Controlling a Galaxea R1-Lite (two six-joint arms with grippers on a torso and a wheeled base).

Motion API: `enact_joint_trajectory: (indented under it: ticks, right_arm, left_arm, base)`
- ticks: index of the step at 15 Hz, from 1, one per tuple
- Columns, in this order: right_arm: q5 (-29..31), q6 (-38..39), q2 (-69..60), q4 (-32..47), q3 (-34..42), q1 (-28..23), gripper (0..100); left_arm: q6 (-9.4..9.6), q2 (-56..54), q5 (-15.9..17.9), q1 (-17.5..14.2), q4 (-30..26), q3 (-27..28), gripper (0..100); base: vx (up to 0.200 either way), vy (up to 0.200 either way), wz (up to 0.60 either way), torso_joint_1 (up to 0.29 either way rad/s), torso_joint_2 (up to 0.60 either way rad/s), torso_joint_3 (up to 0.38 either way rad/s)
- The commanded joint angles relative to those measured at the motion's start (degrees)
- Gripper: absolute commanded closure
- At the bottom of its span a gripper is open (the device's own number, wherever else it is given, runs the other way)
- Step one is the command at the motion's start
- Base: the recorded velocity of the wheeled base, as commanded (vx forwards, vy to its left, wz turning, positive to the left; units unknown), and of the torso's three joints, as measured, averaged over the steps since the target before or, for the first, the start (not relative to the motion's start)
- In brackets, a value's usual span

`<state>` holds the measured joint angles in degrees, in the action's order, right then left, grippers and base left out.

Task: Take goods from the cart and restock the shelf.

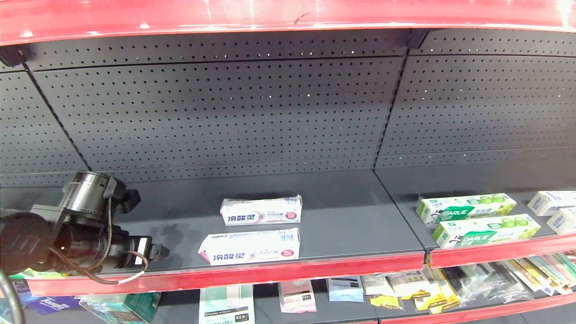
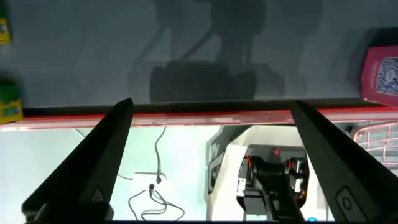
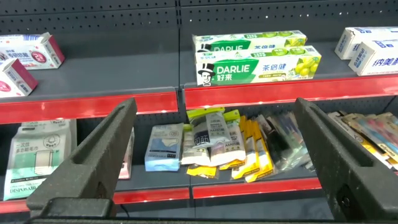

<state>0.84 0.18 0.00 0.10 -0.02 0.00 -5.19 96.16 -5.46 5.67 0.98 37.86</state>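
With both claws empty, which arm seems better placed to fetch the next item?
Probably right: the right claw hangs open, back from the shelf. The left claw sits over that shelf near the white boxes and must withdraw first.

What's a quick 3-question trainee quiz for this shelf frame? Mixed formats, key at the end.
1. True or false: the left gripper is shut on a box.
2. How many green toothpaste boxes lie on the grey shelf? A) one B) two C) four
3. Fill in: the white-and-pink boxes lie to the robot's ___ of the right-hand green ones.
Key: 1 false (it is open and empty); 2 C; 3 left.
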Motion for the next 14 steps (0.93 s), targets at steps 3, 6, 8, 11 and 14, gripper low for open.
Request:
enact_joint_trajectory:
  ticks: [3,6,8,11,14]
  right_arm:
    - [-0.1,0.0,0.1,0.0,0.0,0.0,0]
    - [-0.1,0.0,0.1,0.0,0.0,0.0,0]
    - [-0.1,0.0,0.1,0.0,0.0,0.0,0]
    - [0.0,0.0,0.1,0.0,0.0,0.0,0]
    - [0.0,0.0,0.1,0.0,0.0,0.0,0]
  left_arm:
    - [-1.93,5.6,1.5,2.5,1.9,3.3,0]
    - [-2.45,7.3,1.6,4.2,2.0,5.4,0]
    - [-2.54,7.8,1.6,5.2,2.0,5.9,0]
    - [-2.54,8.8,1.6,6.8,2.0,6.7,0]
    - [-2.63,9.5,1.6,8.0,2.0,7.8,0]
  base:
    - [0.000,0.000,0.00,0.000,0.00,0.000]
    - [0.000,0.000,0.00,0.000,0.00,0.000]
    - [0.000,0.000,0.00,0.000,0.00,0.000]
    - [0.000,0.000,0.00,0.000,0.00,0.000]
    - [0.000,0.000,0.00,0.000,0.00,0.000]
